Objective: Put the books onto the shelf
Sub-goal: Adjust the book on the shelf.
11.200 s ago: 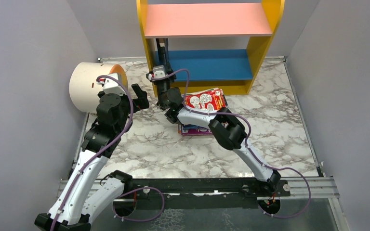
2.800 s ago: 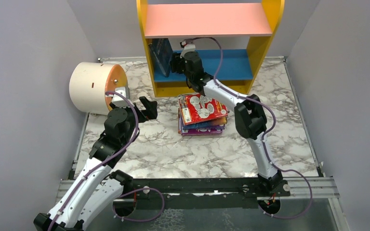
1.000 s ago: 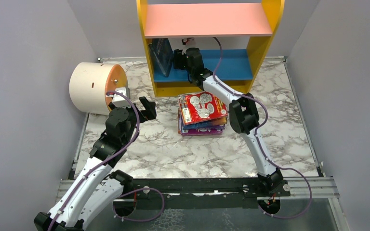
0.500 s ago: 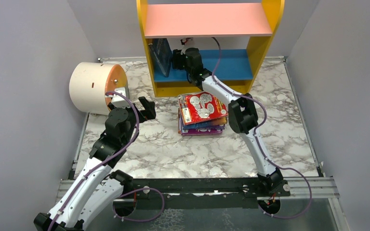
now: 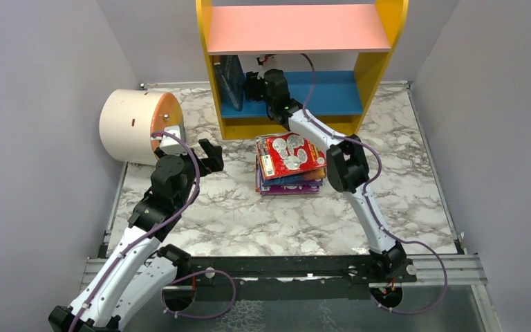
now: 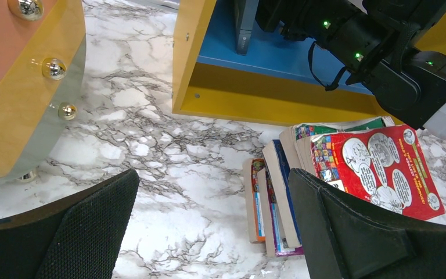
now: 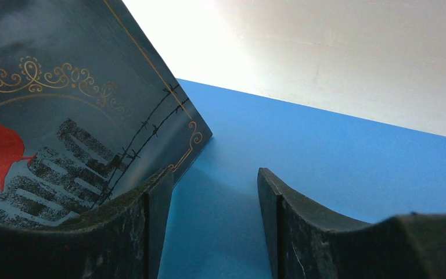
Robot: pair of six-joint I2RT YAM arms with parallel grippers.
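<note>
Dark blue book (image 7: 64, 87), gold scrollwork, seemingly leaning

left gripper (image 6: 212, 218) agape, right gripper (image 7: 215, 212) half apart

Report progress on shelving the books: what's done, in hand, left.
Done: one dark blue book is on the shelf's blue lower board, at its left end. In hand: nothing gripped; the right tool sits open beside that book inside the shelf. Left: the stack on the table, red book on top. The left tool hovers open, empty.
</note>
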